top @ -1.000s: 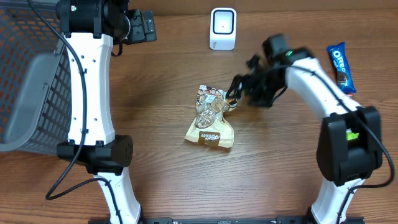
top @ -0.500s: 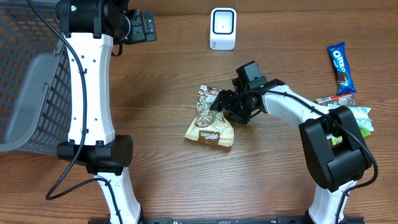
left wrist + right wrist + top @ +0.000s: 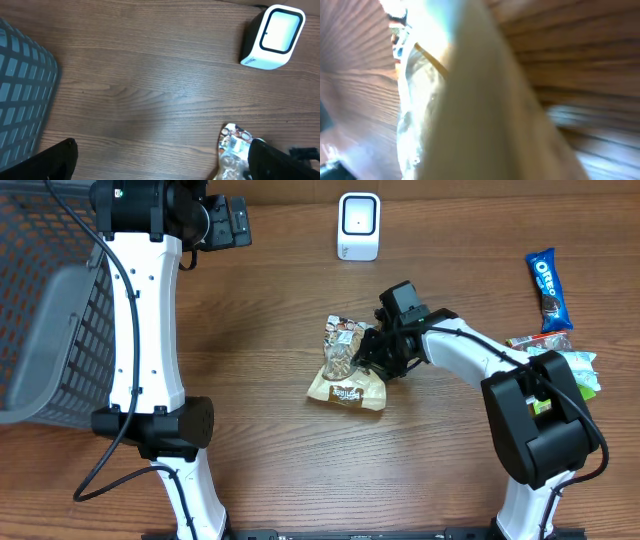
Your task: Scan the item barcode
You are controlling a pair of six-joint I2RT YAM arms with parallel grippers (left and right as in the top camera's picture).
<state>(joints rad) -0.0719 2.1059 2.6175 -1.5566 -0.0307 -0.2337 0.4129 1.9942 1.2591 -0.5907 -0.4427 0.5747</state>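
Grasp stage. The right gripper (image 3: pixel 372 352) pinches the right edge of the snack bag (image 3: pixel 345 370), mid-table and well short of the scanner (image 3: pixel 359 225) (an edge grip likely keeps the printed faces free to present). The left gripper (image 3: pixel 162 152) hangs wide open and empty near the basket (image 3: pixel 40 310).
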